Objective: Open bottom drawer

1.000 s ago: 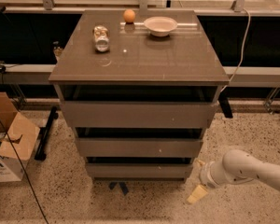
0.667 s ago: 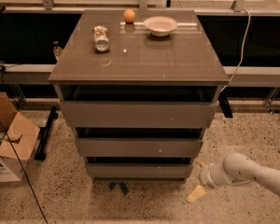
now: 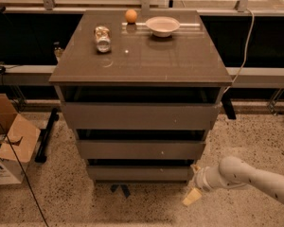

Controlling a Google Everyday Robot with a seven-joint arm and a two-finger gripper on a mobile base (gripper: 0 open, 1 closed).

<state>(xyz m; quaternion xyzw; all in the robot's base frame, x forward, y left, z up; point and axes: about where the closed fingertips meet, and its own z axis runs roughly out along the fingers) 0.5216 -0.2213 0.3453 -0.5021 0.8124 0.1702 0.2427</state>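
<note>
The bottom drawer (image 3: 139, 173) is the lowest and slimmest of three grey-brown fronts on the cabinet, and it looks closed. Above it are the middle drawer (image 3: 141, 149) and the tall top drawer (image 3: 139, 116). My gripper (image 3: 193, 182) comes in low from the right on a white arm (image 3: 246, 175) and sits at the right end of the bottom drawer's front, just above the floor. It is open and holds nothing. One tan fingertip (image 3: 191, 197) is below the drawer's corner, the other (image 3: 195, 167) near its top edge.
On the cabinet top (image 3: 180, 60) lie a tipped can (image 3: 102, 38), an orange (image 3: 130, 16) and a white bowl (image 3: 163, 26). A cardboard box (image 3: 9, 145) sits on the floor at left, with a black bar (image 3: 46, 134) beside it. A cable (image 3: 244, 41) hangs at right.
My arm has shifted slightly left, bringing the gripper closer to the right end of the bottom drawer. The drawers have not moved.
</note>
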